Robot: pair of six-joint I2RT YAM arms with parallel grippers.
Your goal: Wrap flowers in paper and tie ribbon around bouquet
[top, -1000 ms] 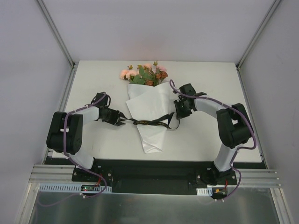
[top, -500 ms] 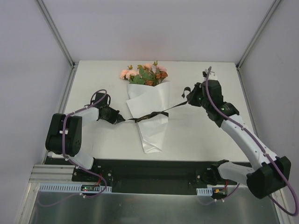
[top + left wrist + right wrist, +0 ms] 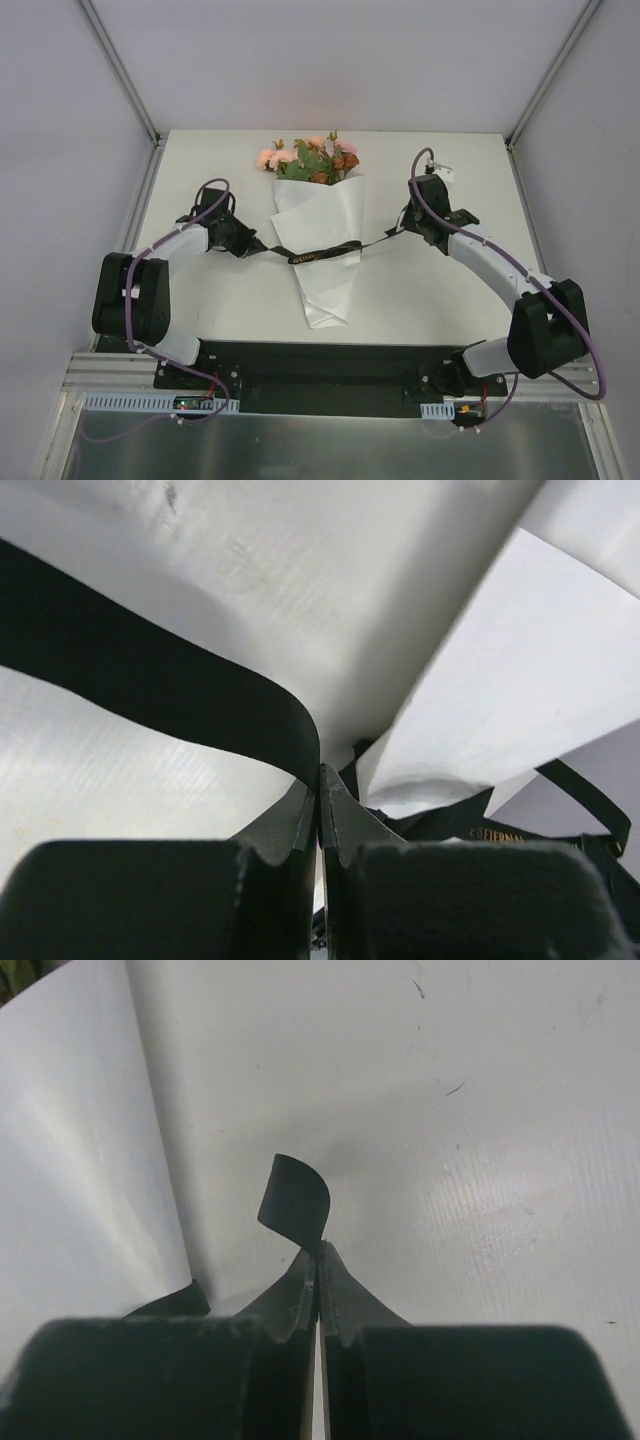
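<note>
Top external: ribbon [image 3: 322,254] crosses bouquet [image 3: 318,212]; left gripper [image 3: 254,247], right gripper [image 3: 404,227] each pinched tight on 1 ribbon end.

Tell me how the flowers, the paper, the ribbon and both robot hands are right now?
Flowers: lying on the table, blooms poking out of the wrap's far end.
Paper: wrapped in a cone around the flowers.
Ribbon: stretched across the cone, one end in each hand.
Left hand: shut on the ribbon.
Right hand: shut on the ribbon.
</note>
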